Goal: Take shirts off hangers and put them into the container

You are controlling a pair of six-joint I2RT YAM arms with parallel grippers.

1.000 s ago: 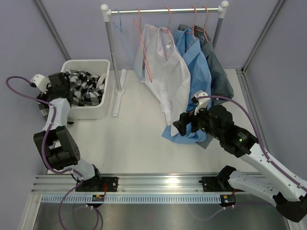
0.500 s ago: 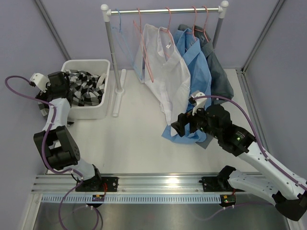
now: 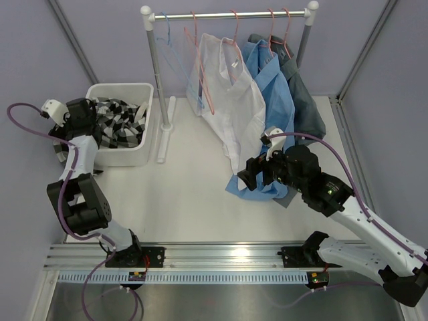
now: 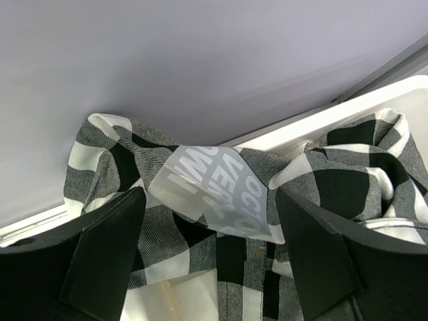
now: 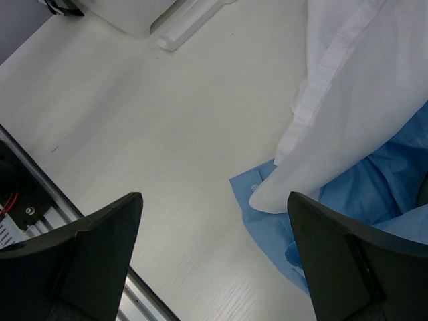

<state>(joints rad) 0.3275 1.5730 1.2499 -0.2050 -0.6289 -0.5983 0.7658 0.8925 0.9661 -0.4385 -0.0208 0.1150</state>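
White table (image 3: 194,200), purple walls (image 3: 100,33), shirts on a rail (image 3: 227,15).
Top view: the checked shirt (image 3: 122,126) lies in the container (image 3: 127,158). Left wrist: the left gripper (image 4: 208,194) has its fingers apart over this shirt. Right wrist: the right gripper (image 5: 214,195) is spread wide beside the white shirt (image 5: 361,100).

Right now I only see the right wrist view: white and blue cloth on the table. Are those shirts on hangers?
Observer: Yes, the white shirt and light blue shirt both hang from pink hangers on the rail.
Operator: Anything in the container?
Observer: A checked shirt fills the white tub, spilling over the rim on the left arm's side.
Operator: And the left pincer?
Observer: The left pincer is open at that rim, checked cloth between its fingers.
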